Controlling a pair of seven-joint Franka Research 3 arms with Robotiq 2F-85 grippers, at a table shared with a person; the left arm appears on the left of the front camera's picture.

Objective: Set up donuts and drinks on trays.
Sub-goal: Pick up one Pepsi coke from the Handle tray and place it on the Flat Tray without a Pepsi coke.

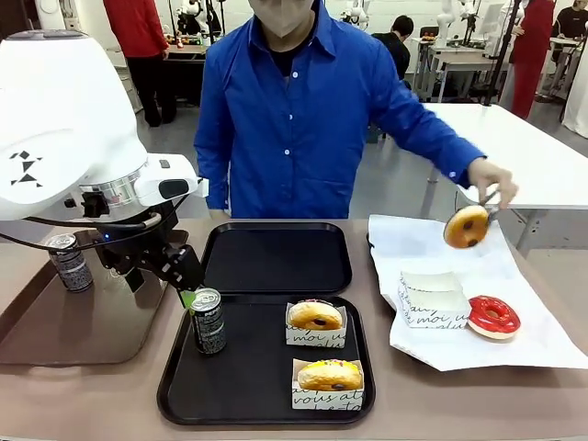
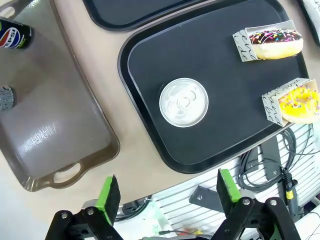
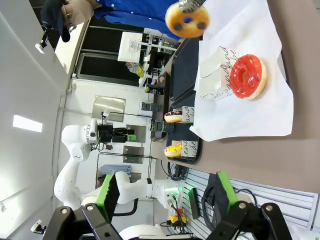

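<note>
The near black tray [image 1: 184, 386] holds one dark drink can [image 1: 208, 322] and two sleeved donuts, a chocolate sprinkled one [image 1: 315, 315] and a yellow-iced one [image 1: 330, 375]. The far black tray [image 1: 276, 259] is bare. My left gripper [image 2: 168, 192] is open, hovering just left of and above the can's silver top [image 2: 183, 102] without touching it. A person's hand holds a golden-brown donut [image 1: 467, 226] in tongs over the white paper [image 1: 514, 340], where a red-glazed donut [image 1: 493, 315] lies. My right gripper [image 3: 167, 192] is open and holds nothing, well back from the red donut [image 3: 248, 76].
A glossy brown tray [image 1: 83, 322] at the left carries two more cans. Empty white paper sleeves [image 1: 432, 294] lie on the paper beside the red donut. The person stands at the far edge behind the trays.
</note>
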